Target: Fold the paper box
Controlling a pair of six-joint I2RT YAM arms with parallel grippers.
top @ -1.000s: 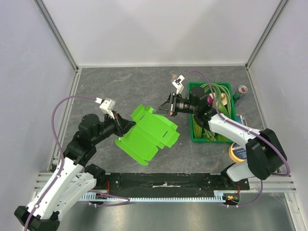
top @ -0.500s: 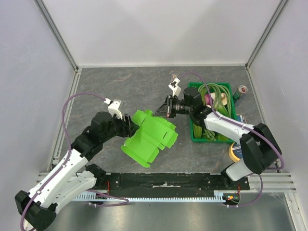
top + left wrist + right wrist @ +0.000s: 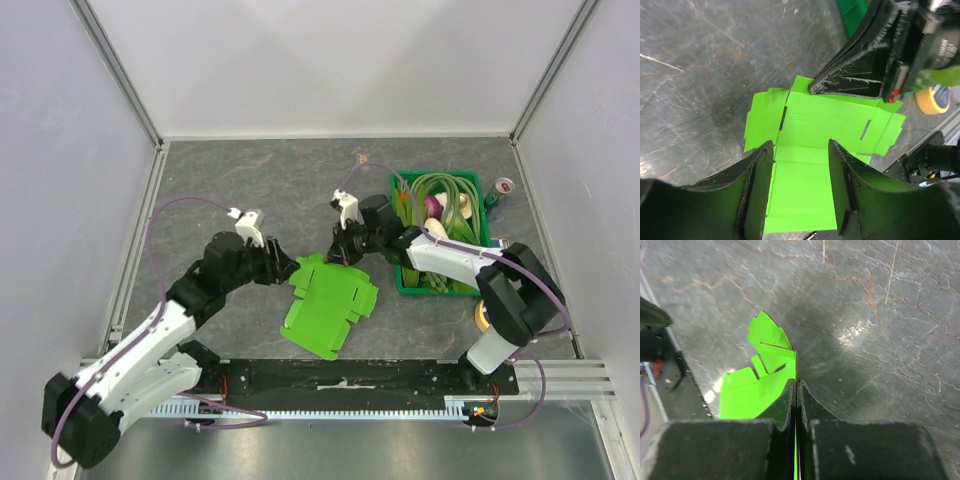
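The paper box (image 3: 328, 305) is a bright lime-green card blank with flaps and creases, held at a tilt above the grey table. My right gripper (image 3: 341, 253) is shut on the card's far edge, and the right wrist view shows the thin green edge (image 3: 760, 385) pinched between the fingertips (image 3: 796, 386). My left gripper (image 3: 284, 270) stands open at the blank's left side. In the left wrist view its fingers (image 3: 763, 167) frame the card (image 3: 820, 120) from above and hold nothing. The right gripper (image 3: 815, 89) shows there at the card's top edge.
A dark-green crate (image 3: 430, 292) of vegetables stands right of the box, under the right arm. A drink can (image 3: 503, 187) stands beyond the crate's right corner. A roll of yellow tape (image 3: 487, 315) lies near the right arm's base. Metal frame rails edge the table.
My left gripper has opened and let go of the box's left side. The box has come down, still at a tilt. The right gripper moved down, still pinching it.
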